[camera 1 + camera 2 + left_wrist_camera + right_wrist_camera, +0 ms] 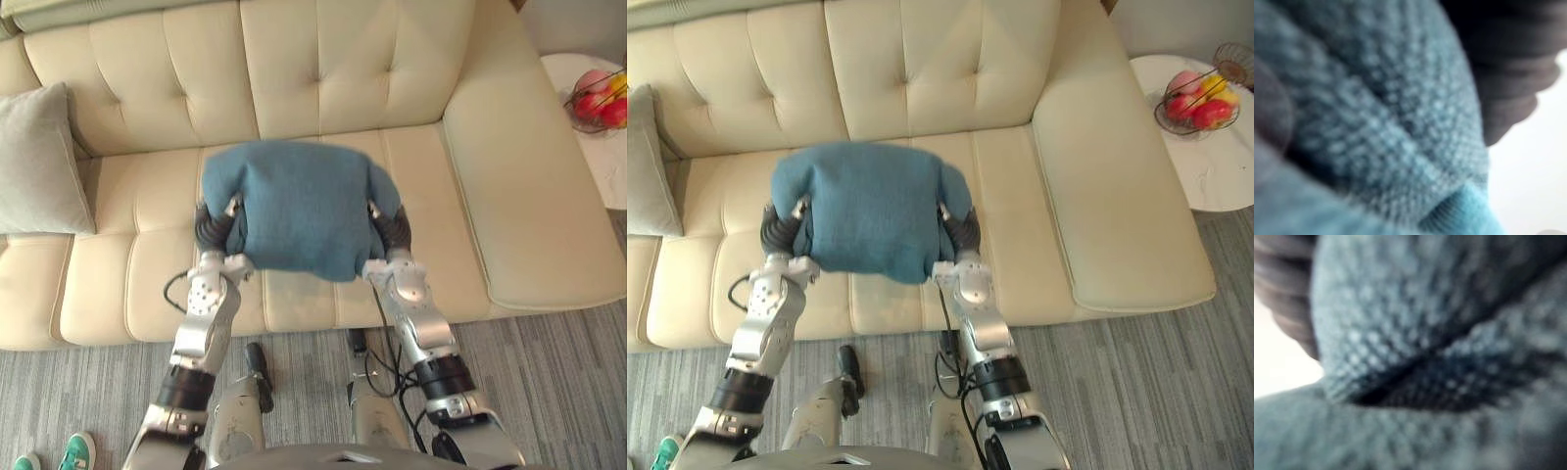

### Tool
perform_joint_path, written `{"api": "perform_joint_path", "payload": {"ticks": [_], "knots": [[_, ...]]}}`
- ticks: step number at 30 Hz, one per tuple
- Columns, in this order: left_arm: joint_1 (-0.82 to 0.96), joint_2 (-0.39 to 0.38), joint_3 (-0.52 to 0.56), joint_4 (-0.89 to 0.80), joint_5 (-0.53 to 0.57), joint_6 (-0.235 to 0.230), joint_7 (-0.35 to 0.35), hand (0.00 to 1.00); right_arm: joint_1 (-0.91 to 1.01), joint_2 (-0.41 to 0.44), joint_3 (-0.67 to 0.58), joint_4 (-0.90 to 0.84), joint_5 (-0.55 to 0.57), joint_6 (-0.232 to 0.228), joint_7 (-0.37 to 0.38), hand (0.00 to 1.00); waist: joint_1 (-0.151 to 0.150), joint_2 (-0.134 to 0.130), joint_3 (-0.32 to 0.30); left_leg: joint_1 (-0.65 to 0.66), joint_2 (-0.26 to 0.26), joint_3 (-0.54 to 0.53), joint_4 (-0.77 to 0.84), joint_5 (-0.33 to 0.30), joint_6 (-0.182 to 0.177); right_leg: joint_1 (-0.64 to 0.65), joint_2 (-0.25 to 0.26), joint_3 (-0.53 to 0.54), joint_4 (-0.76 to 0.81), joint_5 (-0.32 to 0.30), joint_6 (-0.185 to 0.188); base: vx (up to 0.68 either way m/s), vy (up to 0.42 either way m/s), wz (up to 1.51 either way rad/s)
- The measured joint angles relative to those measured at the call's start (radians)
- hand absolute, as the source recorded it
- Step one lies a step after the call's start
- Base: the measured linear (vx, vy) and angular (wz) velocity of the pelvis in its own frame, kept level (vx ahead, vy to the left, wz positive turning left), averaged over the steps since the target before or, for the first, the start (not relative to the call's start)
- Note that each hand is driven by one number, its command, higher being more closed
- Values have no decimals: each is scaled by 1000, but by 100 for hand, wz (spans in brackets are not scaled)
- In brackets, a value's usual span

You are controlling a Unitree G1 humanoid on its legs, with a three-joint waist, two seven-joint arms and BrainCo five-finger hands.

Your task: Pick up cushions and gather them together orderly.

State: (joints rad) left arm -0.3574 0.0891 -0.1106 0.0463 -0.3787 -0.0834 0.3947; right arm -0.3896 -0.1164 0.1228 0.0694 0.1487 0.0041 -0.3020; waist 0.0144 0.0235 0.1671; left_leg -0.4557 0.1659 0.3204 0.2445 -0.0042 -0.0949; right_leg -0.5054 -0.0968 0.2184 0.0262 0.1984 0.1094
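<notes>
- A grey cushion [39, 162] is seen propped at the left end of the sofa [313, 59], leaned against the backrest; it is taken to be the one that the others are to be gathered to
- The left hand [211, 227] is pressed against the left side of the blue cushion [299, 206]; its dark cover is seen at the cushion's edge and the rest is hidden by the knit cloth, so how far it is open cannot be told
- The blue cushion is held between the two hands over the middle of the sofa seat, towards its front edge and well apart from the grey cushion; it appears to be lifted off the seat, so the pick-up is judged to be done
- What is left, by this judgement, is for the blue cushion to be carried to the left end and set down neatly beside the grey one
- The right hand [392, 230] is set against the cushion's right side in the same way, and its state cannot be told either
- A side table [602, 176] with a fruit basket [1195, 98] is seen past the sofa's right armrest; it is judged to have no part in the task
</notes>
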Motion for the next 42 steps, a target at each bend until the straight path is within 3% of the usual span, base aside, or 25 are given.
{"api": "perform_joint_path", "payload": {"ticks": [7, 14, 15, 18, 23, 26, 29, 35, 38, 42], "knots": [[-403, 113, 24, 82, 9, -19, 89, 100, -288, 5, -27, -120, -82, -2, -146, 100, 1, 13, 11, -121, -3, -23, -21, 47, 3, -128, 0, -24, 34, 14, 7, -39, -1, 14], [-773, 148, 52, 163, 89, -44, 174, 100, -611, 32, -119, -129, -294, -22, -325, 100, 7, 51, 43, -190, -28, -51, -142, 145, 3, -240, -16, -68, 64, 15, 9, -32, -5, 20], [-822, 149, 64, 176, 114, -45, 192, 0, -679, 32, -142, -113, -327, -22, -355, 0, 11, 58, 56, -198, -34, -51, -173, 168, 2, -264, -17, -69, 74, 15, 9, -51, -26, 13], [-884, 141, 72, 222, 128, -44, 216, 0, -775, 28, -177, -52, -350, -23, -402, 0, 11, 67, 72, -211, -40, -59, -234, 213, 0, -302, -18, -80, 85, 14, 8, -55, -29, 15], [-962, 98, 109, 364, 128, -8, 216, 0, -899, -20, -249, 118, -311, -16, -413, 0, 13, 86, 105, -263, -52, -97, -322, 292, -4, -411, -22, -121, 183, -29, 1, -42, -16, 27], [-965, 84, 151, 446, 127, 12, 213, 0, -987, -66, -246, 243, -253, 3, -385, 0, 18, 87, 114, -338, -52, -102, -322, 316, -11, -497, -23, -127, 218, -34, 1, -37, -15, 15], [-966, 81, 191, 491, 127, 32, 202, 0, -1036, -108, -241, 335, -173, 12, -335, 0, 18, 87, 170, -385, -48, -101, -322, 341, -33, -545, -24, -143, 245, -44, -8, -22, -9, 18], [-958, 89, 215, 557, 126, 58, 133, 0, -1035, -174, -204, 431, -81, 15, -242, 0, 6, 86, 228, -484, -37, -96, -322, 356, -26, -650, -18, -147, 264, -37, -9, 7, -4, 5], [-896, 88, 228, 556, 98, 57, 114, 0, -1004, -174, -203, 431, -49, 15, -222, 0, -14, 86, 259, -496, -33, -92, -322, 361, -33, -666, -11, -145, 268, -35, -11, 37, -7, -4], [-851, 106, 230, 520, 75, 29, 108, 0, -955, -180, -196, 372, -30, 12, -201, 0, -15, 79, 264, -499, -27, -65, -322, 336, -49, -687, 0, -123, 275, -37, -14, 34, -28, -13]]}}
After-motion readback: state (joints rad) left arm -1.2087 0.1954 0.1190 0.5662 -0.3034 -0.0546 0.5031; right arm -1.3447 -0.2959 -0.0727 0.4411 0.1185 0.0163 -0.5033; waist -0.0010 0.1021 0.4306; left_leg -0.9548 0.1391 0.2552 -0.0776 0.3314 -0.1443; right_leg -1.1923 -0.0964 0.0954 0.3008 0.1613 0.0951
